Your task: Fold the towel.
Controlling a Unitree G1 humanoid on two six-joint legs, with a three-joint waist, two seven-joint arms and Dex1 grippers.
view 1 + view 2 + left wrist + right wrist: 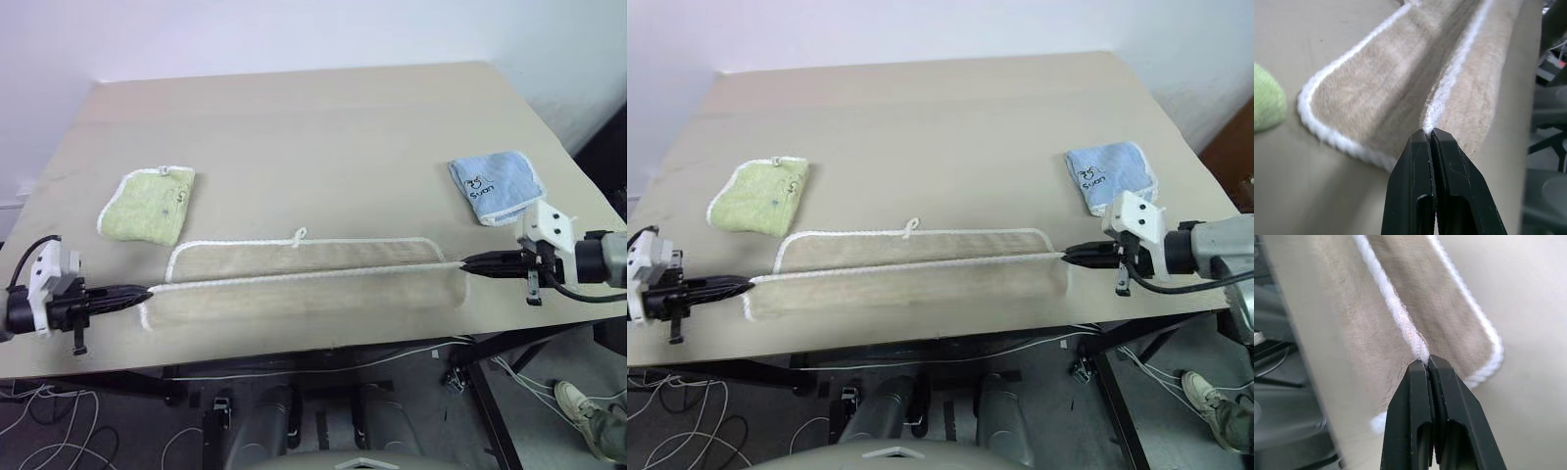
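Near edge: the towel lies lengthwise along the lower middle of the frame, close to the front edge of the table, its near long edge lifted and stretched between the two grippers.
Left gripper: the left gripper, at the lower left, has its black fingers pinched tight on the white-stitched corner at that end of the towel.
Right gripper: the right gripper, at the right of the frame, is likewise clamped on the corner at the other end.
Step in hand: judging by the raised front edge and the strip of towel lying flat behind it, the lengthwise fold is under way, near half over far half.
Next move: it likely calls for both arms carrying the held edge away from the camera together, keeping it taut and level, until it meets the far edge with the small white loop, then letting go.
Risk: uneven travel would skew the fold.
Count: one beige towel, one green cloth at the left, one blue cloth at the upper right, two grippers, one table.
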